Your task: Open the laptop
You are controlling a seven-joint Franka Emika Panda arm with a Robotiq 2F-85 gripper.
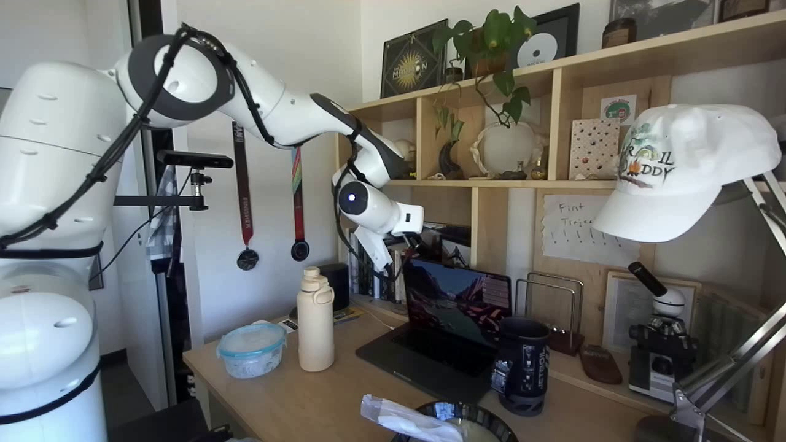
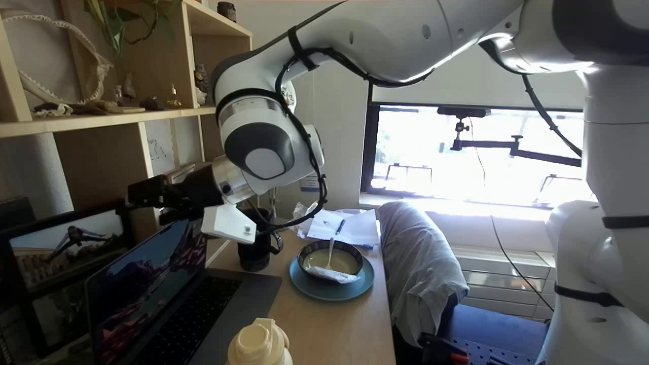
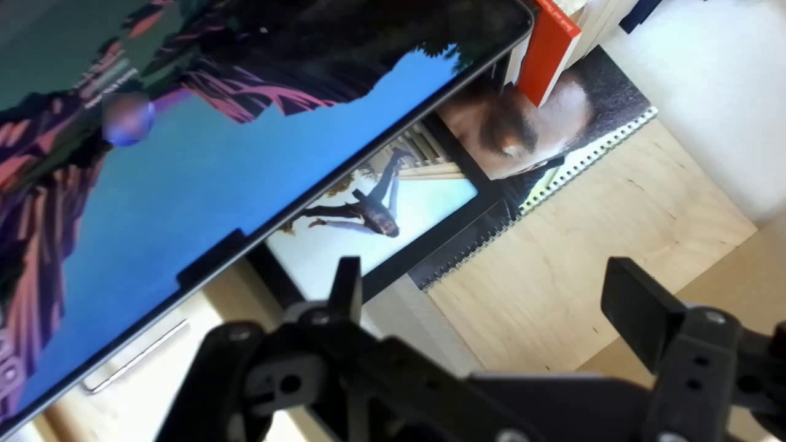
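Note:
The dark laptop (image 1: 457, 301) stands open on the desk, its screen raised steeply and lit with a reddish rocky landscape. It shows in an exterior view from the side, with screen (image 2: 152, 289) and keyboard visible. In the wrist view the screen (image 3: 202, 153) fills the upper left, its top edge running diagonally. My gripper (image 3: 482, 276) is open, its fingers wide apart with nothing between them. In both exterior views the gripper (image 1: 420, 244) is at the height of the screen's top edge, just above or behind it; the gripper (image 2: 144, 197) partly blends into the dark background.
A black mug (image 1: 523, 368) stands close to the laptop's right front. A cream bottle (image 1: 315, 331) and a lidded container (image 1: 253, 350) stand to its left. A bowl (image 2: 332, 258) sits on a blue plate. A picture frame (image 2: 66, 243) and shelves are close behind the screen.

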